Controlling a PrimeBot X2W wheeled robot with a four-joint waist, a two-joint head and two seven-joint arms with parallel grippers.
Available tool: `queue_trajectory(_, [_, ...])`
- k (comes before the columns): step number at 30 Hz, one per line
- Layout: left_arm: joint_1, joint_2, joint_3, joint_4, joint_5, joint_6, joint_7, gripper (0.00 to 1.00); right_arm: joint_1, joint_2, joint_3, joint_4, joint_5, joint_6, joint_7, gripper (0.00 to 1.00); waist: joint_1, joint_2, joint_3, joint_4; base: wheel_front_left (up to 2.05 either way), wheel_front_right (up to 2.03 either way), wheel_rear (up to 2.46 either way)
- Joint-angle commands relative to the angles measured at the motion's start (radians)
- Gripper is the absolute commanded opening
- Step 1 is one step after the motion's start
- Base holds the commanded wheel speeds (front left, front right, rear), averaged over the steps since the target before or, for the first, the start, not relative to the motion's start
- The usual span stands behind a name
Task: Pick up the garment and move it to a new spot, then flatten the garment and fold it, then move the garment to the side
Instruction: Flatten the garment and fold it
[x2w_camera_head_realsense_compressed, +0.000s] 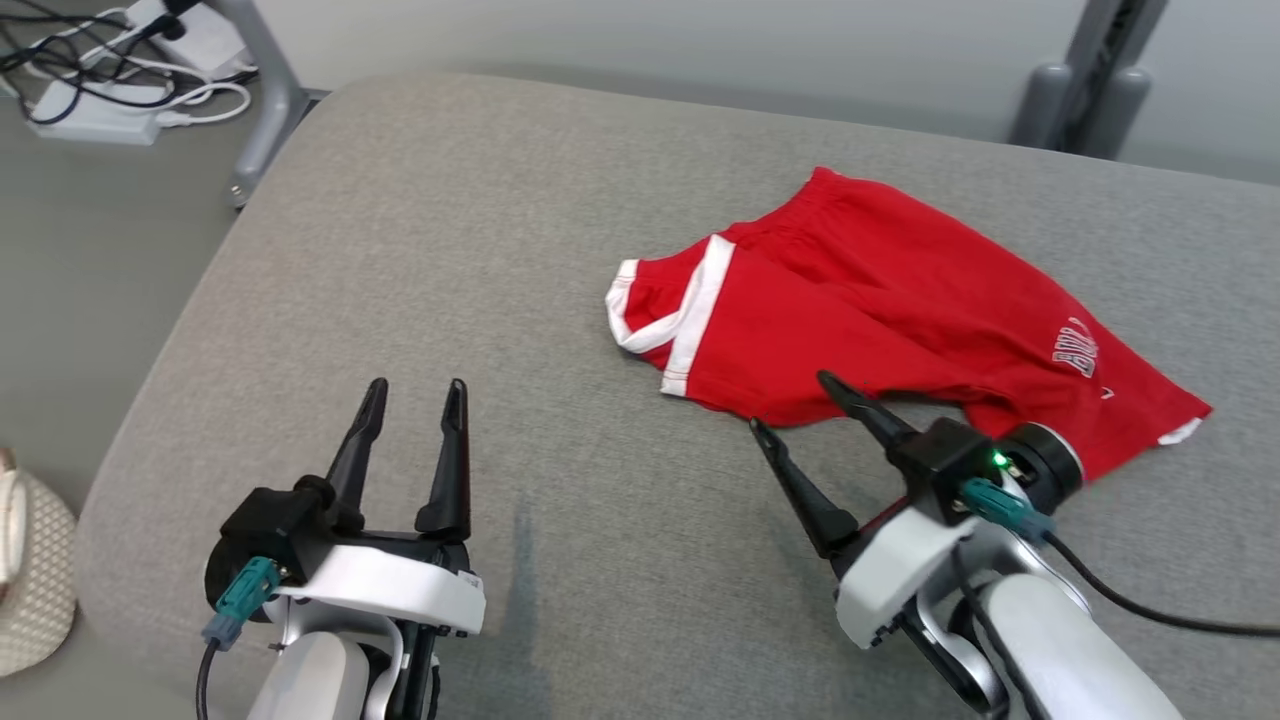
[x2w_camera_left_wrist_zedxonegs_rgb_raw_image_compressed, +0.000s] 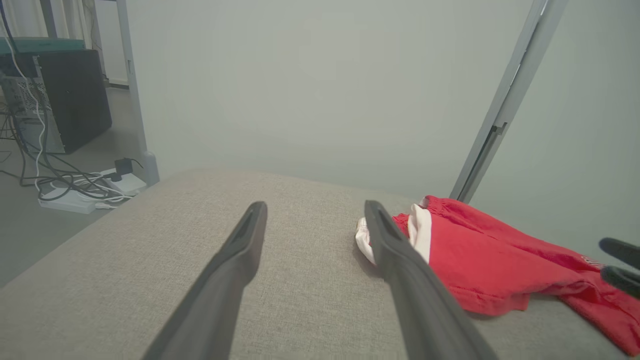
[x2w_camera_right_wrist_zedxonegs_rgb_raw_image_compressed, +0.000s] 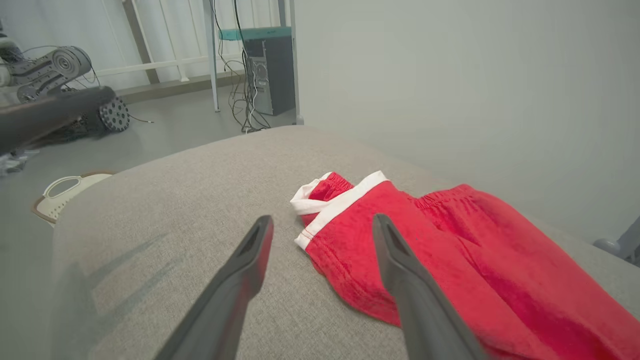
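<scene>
The red cotton shorts with white trim (x2w_camera_head_realsense_compressed: 880, 300) lie rumpled at the right centre of the head frame, on the grey fabric-covered desk (x2w_camera_head_realsense_compressed: 480, 230). I judge we are at the first step, with nothing lifted yet. My right claw (x2w_camera_head_realsense_compressed: 790, 402) stands wide open and empty at the near hem, one tip over red cloth. The left claw (x2w_camera_head_realsense_compressed: 415, 385), equally spread and holding nothing, sits at the lower left, well apart from the shorts. Next I'd need to lower the right claw onto that hem and pinch a fold. A pale perforated basket (x2w_camera_head_realsense_compressed: 35, 570) shows at the left edge, on the floor; I cannot tell its contents.
</scene>
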Motion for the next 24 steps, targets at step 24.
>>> queue_trajectory(24, [0.015, -0.004, -0.094, -0.047, -0.119, 0.06, -0.005, 1.0, -0.341, 0.011, 0.056, 0.595, -0.069, -0.001, 0.012, 1.0, 0.0, 0.0, 0.1, 0.19, 0.0, 0.0, 0.0])
